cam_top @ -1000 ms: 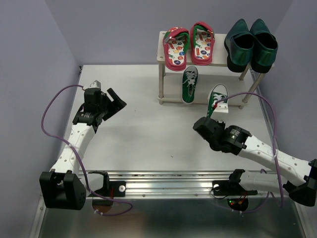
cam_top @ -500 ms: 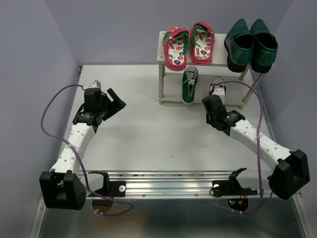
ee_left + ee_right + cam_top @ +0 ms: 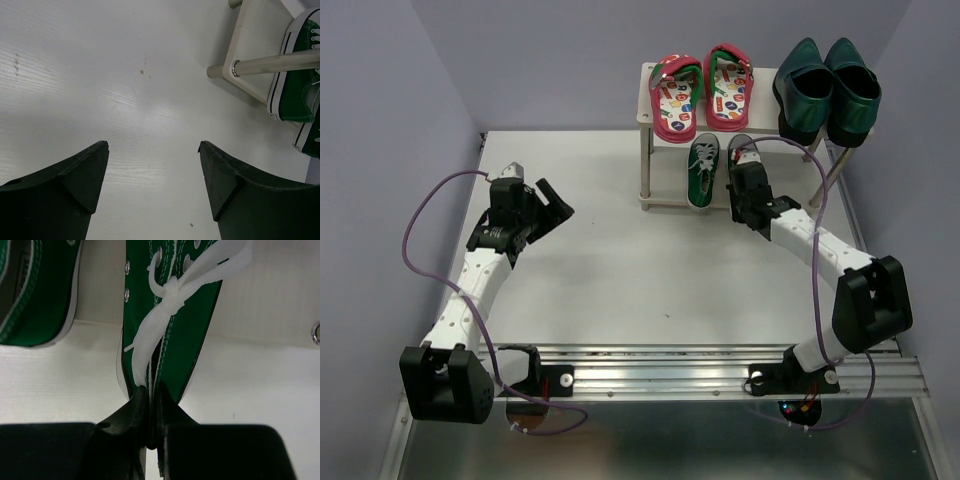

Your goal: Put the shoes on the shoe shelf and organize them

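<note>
Right wrist view: the green sneaker (image 3: 170, 335) pinched in the right gripper (image 3: 150, 432) runs off the top edge, and its mate (image 3: 35, 295) is cut by the upper left corner. Top view, centre right: that gripper covers nearly all of the held sneaker, and both sneakers' far ends show just below the top board of the shelf (image 3: 647, 100). Left wrist view: the right edge clips both sneakers, leaving the lower one a mere sliver.

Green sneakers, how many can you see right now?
2. One sneaker lies on the shoe shelf's lower tier; the other sneaker, just right of it, is pinched by the right gripper.
</note>
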Robot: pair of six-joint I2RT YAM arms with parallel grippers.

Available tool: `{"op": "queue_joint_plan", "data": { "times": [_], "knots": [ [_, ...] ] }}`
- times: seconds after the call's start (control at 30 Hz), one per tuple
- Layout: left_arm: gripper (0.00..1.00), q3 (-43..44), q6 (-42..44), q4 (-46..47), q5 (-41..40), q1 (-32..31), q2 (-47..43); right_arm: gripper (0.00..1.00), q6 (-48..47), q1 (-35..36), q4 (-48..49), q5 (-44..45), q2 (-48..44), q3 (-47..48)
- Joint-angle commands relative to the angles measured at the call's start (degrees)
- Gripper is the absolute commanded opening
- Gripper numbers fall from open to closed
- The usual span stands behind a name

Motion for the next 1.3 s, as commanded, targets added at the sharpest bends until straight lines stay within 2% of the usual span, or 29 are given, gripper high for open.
{"op": "queue_joint_plan", "data": {
  "times": [0.0,0.53,0.6,0.63,0.7,0.73,0.93,1.1,1.27],
  "knots": [
    [0.84,1.7,1.3,-0.4,-0.2,0.0,-2.2,0.01,-3.7,-0.8,11.7,1.4,1.7,6.7],
    [0.84,1.3,1.1,-1.2,-1.0,0.0,-3.7,0.01,-1.9,-3.5,12.7,2.8,8.2,8.3],
    [0.84,1.4,1.0,-1.2,-0.9,0.0,-3.6,0.18,-1.7,-3.5,12.7,2.9,8.9,8.5],
    [0.84,1.5,1.0,-1.2,-0.9,0.0,-3.6,0.37,-1.7,-3.5,12.7,2.7,8.8,8.4],
    [0.84,1.5,1.1,-1.3,-1.2,0.0,-3.7,0.57,-1.0,-3.5,12.6,2.6,8.2,8.0],
    [0.84,1.5,1.0,-1.3,-1.2,0.0,-3.8,0.72,-0.4,-3.5,12.6,2.6,7.8,7.6],
    [0.84,1.8,1.1,-1.1,-1.5,0.0,-3.3,0.91,1.3,-3.5,11.6,0.9,1.9,4.6],
    [0.84,2.9,1.7,-1.1,-2.4,0.1,-2.8,0.99,5.0,-3.5,7.7,-3.8,-5.8,-1.2],
    [0.84,5.3,2.9,-1.3,-3.2,0.1,-2.0,1.00,9.5,-3.5,1.8,-8.2,-16.1,-6.7]
  ]
}}
